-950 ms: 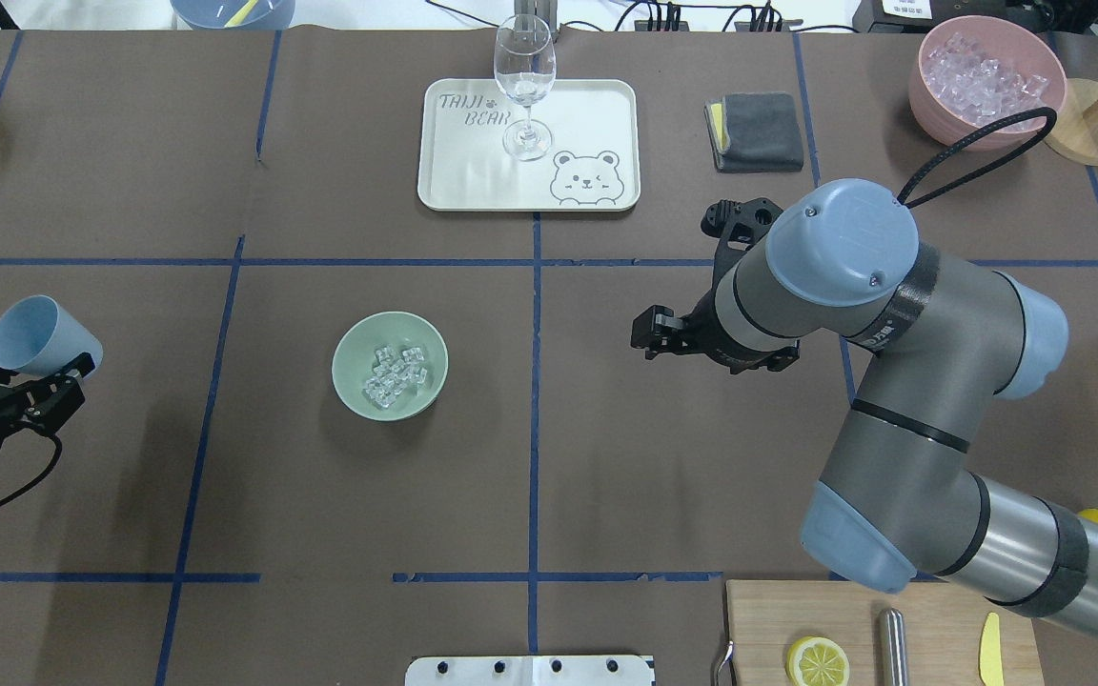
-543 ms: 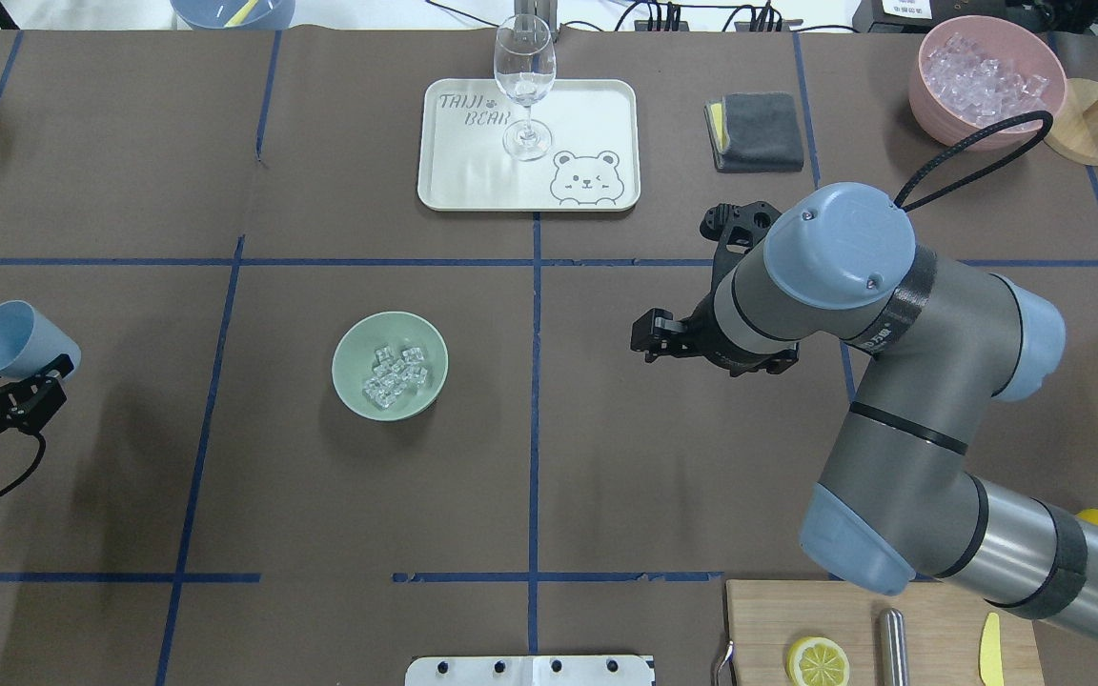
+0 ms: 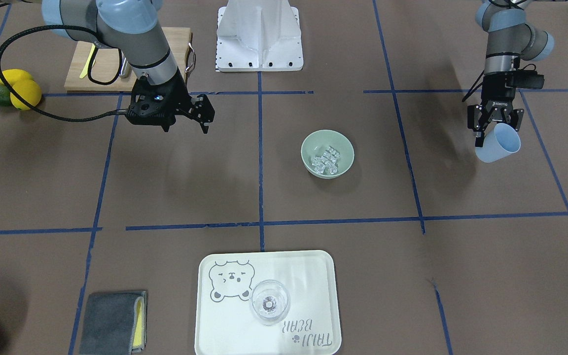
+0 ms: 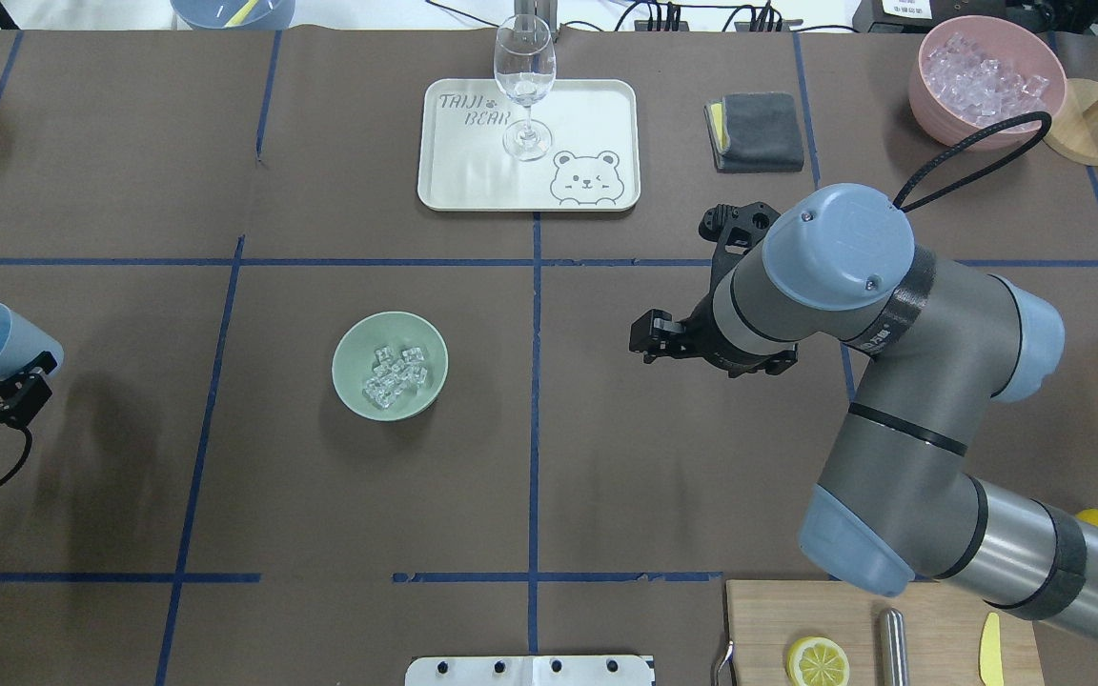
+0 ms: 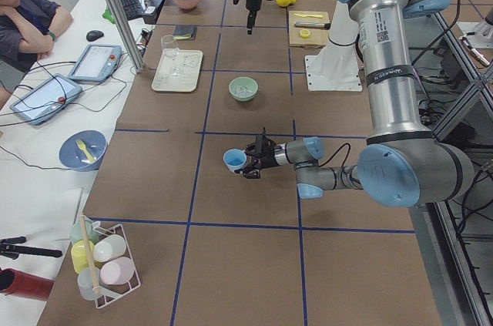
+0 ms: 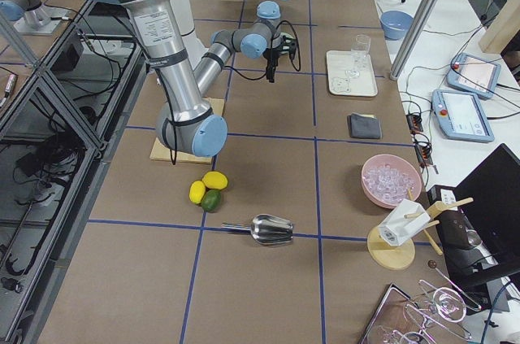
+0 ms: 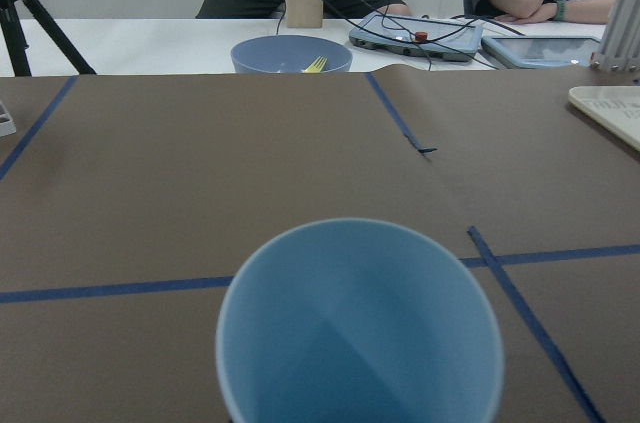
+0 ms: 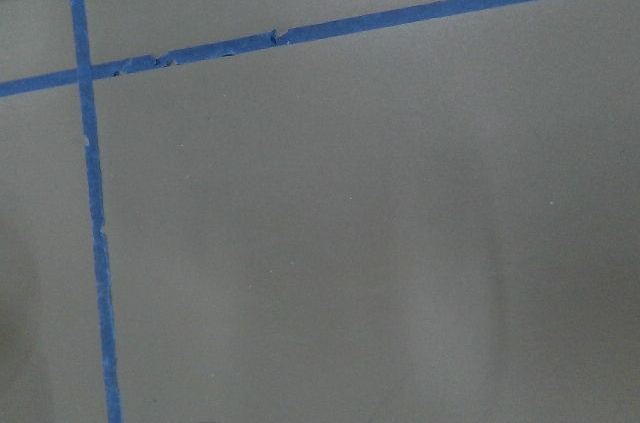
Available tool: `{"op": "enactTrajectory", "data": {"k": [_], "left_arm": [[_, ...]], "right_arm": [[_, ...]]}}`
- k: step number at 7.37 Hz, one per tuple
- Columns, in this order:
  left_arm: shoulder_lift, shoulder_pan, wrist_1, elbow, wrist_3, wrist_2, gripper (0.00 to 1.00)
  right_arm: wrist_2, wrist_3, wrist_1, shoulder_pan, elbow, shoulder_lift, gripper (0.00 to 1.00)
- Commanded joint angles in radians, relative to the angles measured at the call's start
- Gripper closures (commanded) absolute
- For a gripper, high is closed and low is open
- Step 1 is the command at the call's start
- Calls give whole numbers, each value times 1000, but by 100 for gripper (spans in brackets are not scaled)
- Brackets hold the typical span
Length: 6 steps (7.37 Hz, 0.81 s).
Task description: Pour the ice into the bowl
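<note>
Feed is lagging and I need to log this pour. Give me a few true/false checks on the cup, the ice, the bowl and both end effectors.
1. The ice lies inside the sage-green bowl. True.
2. The blue cup holds ice. False: the left wrist view shows it empty.
3. The left end effector is shut on the blue cup. True.
4. The right end effector grips the wine glass. False: it holds nothing and hangs over bare table; the glass stands on the bear tray.
5. The sage-green bowl sits on the bear tray. False: it stands on the brown table cover, apart from the tray.
</note>
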<state>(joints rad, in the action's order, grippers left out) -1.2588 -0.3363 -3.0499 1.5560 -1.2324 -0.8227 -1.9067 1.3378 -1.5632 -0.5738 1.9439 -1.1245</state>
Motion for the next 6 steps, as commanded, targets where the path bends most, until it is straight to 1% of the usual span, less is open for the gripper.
{"op": "enactTrajectory", "data": {"k": [1, 2, 5, 6], "left_arm": [[-46, 6, 11, -51, -5, 72, 100], [-68, 8, 13, -80, -5, 73, 100], [-70, 10, 46, -80, 1, 71, 100], [-70, 10, 46, -80, 5, 70, 78]], "right_arm": [[0, 0, 0, 0, 0, 0, 0], [0, 0, 0, 0, 1, 0, 0], [0, 0, 0, 0, 1, 0, 0], [2, 1, 0, 0, 1, 0, 0]]}}
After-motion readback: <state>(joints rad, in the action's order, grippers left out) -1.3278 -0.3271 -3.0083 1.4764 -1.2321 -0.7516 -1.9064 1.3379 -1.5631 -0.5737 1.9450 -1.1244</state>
